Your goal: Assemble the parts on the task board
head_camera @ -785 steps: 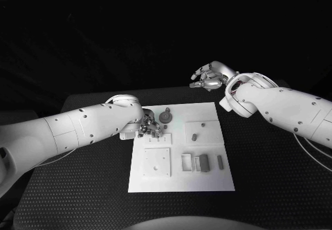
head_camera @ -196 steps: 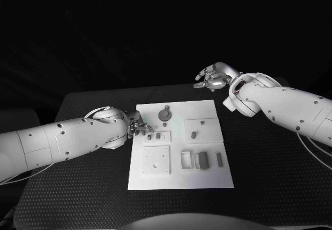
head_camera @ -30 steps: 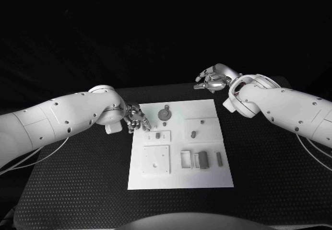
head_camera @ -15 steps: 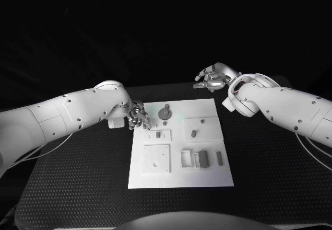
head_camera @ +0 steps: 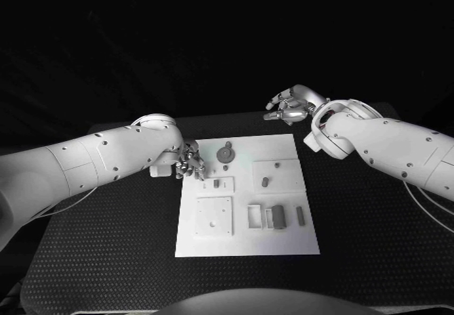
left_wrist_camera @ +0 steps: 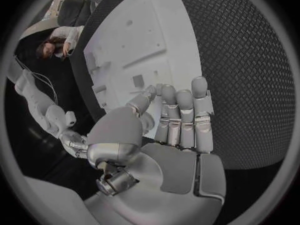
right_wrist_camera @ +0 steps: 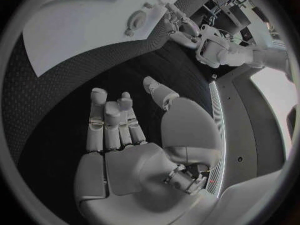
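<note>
White rectangular task board (head_camera: 248, 244) sitting mid-frame on the black textured desk (head_camera: 104, 262), small grey parts (head_camera: 276, 217) lying on it, silver left hand (head_camera: 188, 163) at the board's upper-left edge, fingers curled, holding nothing, silver right hand (head_camera: 291, 107) up top right of centre, loosely spread, empty too

Task board (head_camera: 248, 230) far-left corner behind left robot hand (head_camera: 188, 164); small parts' shapes too small
</note>
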